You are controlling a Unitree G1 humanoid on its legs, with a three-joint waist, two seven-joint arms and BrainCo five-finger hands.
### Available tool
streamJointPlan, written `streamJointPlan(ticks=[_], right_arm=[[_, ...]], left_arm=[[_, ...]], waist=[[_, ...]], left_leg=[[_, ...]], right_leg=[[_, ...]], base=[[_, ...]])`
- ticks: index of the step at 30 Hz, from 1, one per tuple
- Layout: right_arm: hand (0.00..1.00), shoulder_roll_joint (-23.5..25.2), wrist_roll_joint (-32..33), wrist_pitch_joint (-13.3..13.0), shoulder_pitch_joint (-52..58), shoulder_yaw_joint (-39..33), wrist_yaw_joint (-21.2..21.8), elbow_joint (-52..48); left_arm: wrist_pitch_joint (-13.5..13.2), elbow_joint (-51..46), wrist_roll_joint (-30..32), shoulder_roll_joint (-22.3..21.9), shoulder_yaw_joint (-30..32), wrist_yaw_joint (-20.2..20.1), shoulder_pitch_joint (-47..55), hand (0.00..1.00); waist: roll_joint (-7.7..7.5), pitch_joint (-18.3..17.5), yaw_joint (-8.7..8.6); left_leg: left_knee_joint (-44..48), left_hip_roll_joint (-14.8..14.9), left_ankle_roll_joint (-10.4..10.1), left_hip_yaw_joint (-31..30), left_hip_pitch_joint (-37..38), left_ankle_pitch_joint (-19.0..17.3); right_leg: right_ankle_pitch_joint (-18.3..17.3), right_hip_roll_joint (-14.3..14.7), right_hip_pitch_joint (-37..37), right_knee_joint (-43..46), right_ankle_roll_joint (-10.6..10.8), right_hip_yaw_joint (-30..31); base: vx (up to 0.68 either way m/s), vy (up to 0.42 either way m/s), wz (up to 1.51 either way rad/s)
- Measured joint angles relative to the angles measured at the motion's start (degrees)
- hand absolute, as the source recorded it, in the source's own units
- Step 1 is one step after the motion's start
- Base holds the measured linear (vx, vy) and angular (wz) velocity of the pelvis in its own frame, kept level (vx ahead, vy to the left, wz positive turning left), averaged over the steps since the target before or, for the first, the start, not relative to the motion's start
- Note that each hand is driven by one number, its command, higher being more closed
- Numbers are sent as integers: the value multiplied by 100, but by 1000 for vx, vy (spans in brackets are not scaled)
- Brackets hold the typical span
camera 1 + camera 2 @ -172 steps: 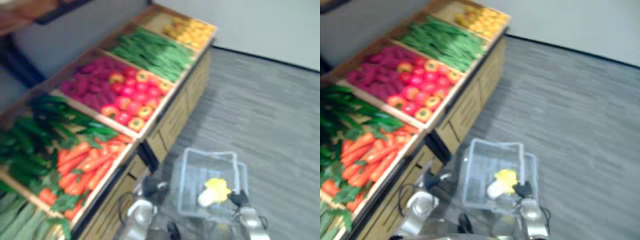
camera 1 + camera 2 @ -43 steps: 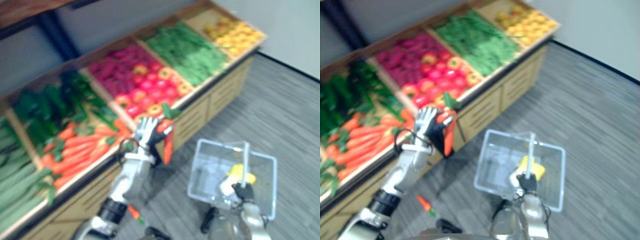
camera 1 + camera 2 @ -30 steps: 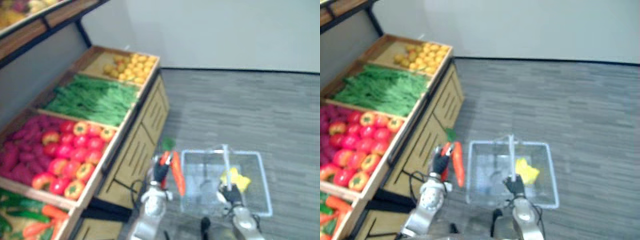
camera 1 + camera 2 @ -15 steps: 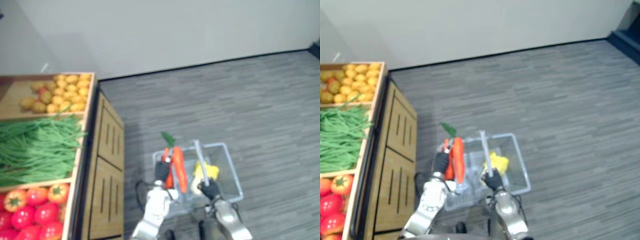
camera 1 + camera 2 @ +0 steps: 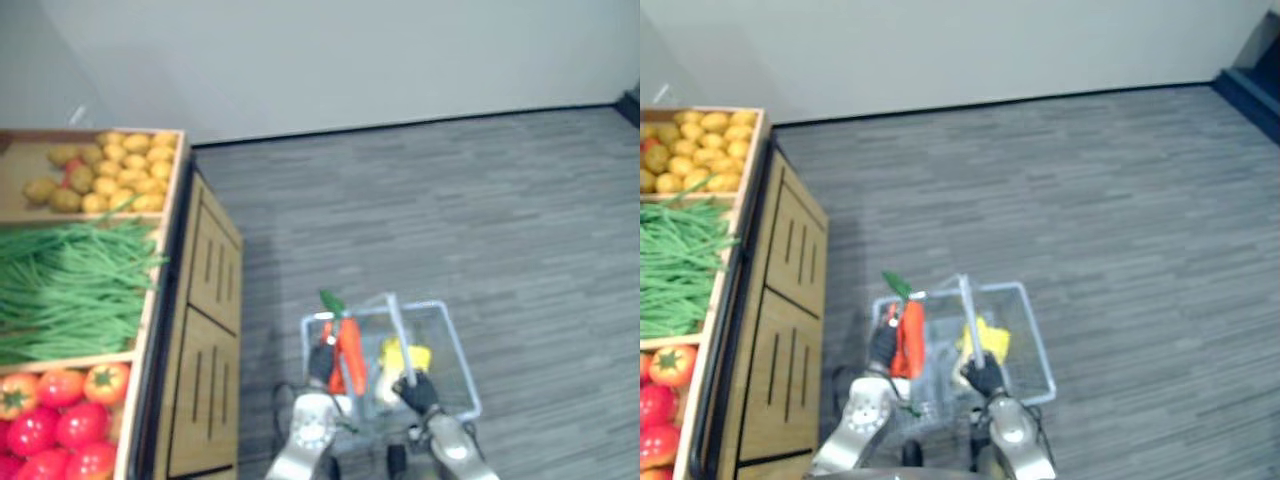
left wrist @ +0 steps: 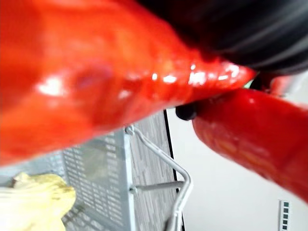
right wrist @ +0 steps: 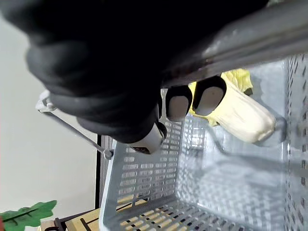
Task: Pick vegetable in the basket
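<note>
My left hand (image 5: 321,363) is shut on orange carrots (image 5: 350,351) with a green leafy top, held upright over the left end of the clear mesh basket (image 5: 455,352). In the left wrist view the carrots (image 6: 96,82) loom close, above the basket wall (image 6: 96,161). My right hand (image 5: 986,379) is shut on the basket's handle (image 5: 967,312); in its wrist view the fingers (image 7: 178,101) curl under the handle bar (image 7: 250,43). A yellow-and-white vegetable (image 7: 238,113) lies inside the basket.
A wooden produce stand (image 5: 205,340) runs along the left, with crates of yellow potatoes (image 5: 100,175), green beans (image 5: 65,290) and red and orange tomatoes (image 5: 55,415). Grey plank floor (image 5: 480,210) stretches to the right, up to a pale wall.
The camera has shifted a lot. The left hand and its carrots have risen over the basket's left end. The right hand keeps its hold on the handle.
</note>
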Motion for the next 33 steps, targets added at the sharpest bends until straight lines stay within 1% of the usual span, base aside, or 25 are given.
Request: streamJointPlan(ticks=[1, 2, 6, 11, 13, 15, 19, 21, 23, 24, 27, 28, 30, 33], right_arm=[[100, 6, 21, 0, 14, 5, 3, -1], [100, 8, 74, 0, 28, 5, 9, -5], [100, -14, 185, 0, 136, 5, 121, -157], [100, -15, 237, -5, 136, 7, 234, -161], [100, -15, 264, -5, 137, 16, 266, -161], [100, -16, 458, -5, 138, 21, 365, -161], [100, -17, 916, -5, 188, 28, 407, -161], [100, -17, 1038, -5, 216, 29, 461, -161], [100, -17, 1074, -5, 243, 31, 505, -161], [100, -17, 1071, -5, 260, 30, 507, -161], [100, -18, 1059, -5, 290, -6, 496, -161], [100, -15, 1041, -6, 330, -100, 485, -161], [100, 0, 1016, -7, 365, -256, 463, -161], [100, 35, 970, -8, 476, -745, 324, -153]], left_arm=[[2, 91, 3, 0, 12, 26, -2, 100], [9, 194, 14, 0, 30, 54, -6, 0], [48, 564, 168, 7, 53, 73, -150, 0], [77, 827, 513, 27, 41, 55, -311, 0], [79, 925, 518, 30, 39, 49, -378, 0], [79, 970, 535, 34, 38, 44, -406, 0], [79, 1158, 542, 42, 36, 35, -432, 0], [79, 1204, 547, 46, 36, 30, -434, 0], [79, 1243, 581, 47, 35, 30, -436, 0], [80, 1252, 752, 48, 34, 31, -436, 0], [83, 1251, 844, 47, 47, 42, -437, 0], [84, 1248, 1020, 56, 130, 61, -440, 0], [86, 1222, 1177, 57, 328, 81, -440, 0], [97, 1001, 1238, 110, 978, 291, -433, 0]], waist=[[0, 0, 15], [2, -3, 15], [6, -28, 19], [-3, -40, -3], [-3, -40, -16], [-5, -41, -14], [-21, -50, -14], [-27, -54, -14], [-45, -64, -18], [-59, -73, -18], [-66, -75, -30], [-67, -75, -32], [-68, -74, -32], [-70, -73, -34]], left_leg=[[-7, -3, 8, 1, -2, 6], [-11, -3, 11, 0, -2, 9], [-161, 3, -9, -15, -7, 118], [-193, 69, -38, -72, 10, 143], [-194, 77, -41, -120, 14, 144], [-195, 79, -42, -134, 17, 144], [-194, 61, -41, -136, 21, 144], [-195, 56, -41, -136, 27, 144], [-195, 55, -41, -136, 33, 144], [-195, 56, -41, -138, 37, 144], [-207, 58, -41, -139, 95, 144], [-219, 61, -41, -140, 137, 144], [-246, 60, -42, -139, 161, 146], [-289, 60, -52, -139, 184, 157]], right_leg=[[81, -2, 53, -134, 2, -7], [140, -2, 114, -257, -6, -18], [261, 17, 154, -493, -17, -60], [289, 98, 168, -498, -43, -111], [289, 112, 185, -502, -43, -135], [290, 115, 194, -505, -44, -146], [290, 94, 203, -510, -43, -147], [291, 89, 208, -514, -42, -148], [291, 87, 213, -538, -41, -148], [292, 88, 217, -540, -41, -151], [291, 91, 266, -544, -41, -155], [291, 94, 301, -546, -41, -159], [290, 94, 300, -547, -41, -158], [289, 96, 301, -547, -41, -156]], base=[[-54, 14, 2], [-40, 5, 0], [-34, -16, 2], [4, -40, 3], [6, -20, 7], [0, -2, 2], [0, 0, 0], [0, 0, 0], [0, 0, 0], [0, 0, 0], [0, 0, 0], [0, 0, 0], [0, 0, 0], [0, 0, 0]])
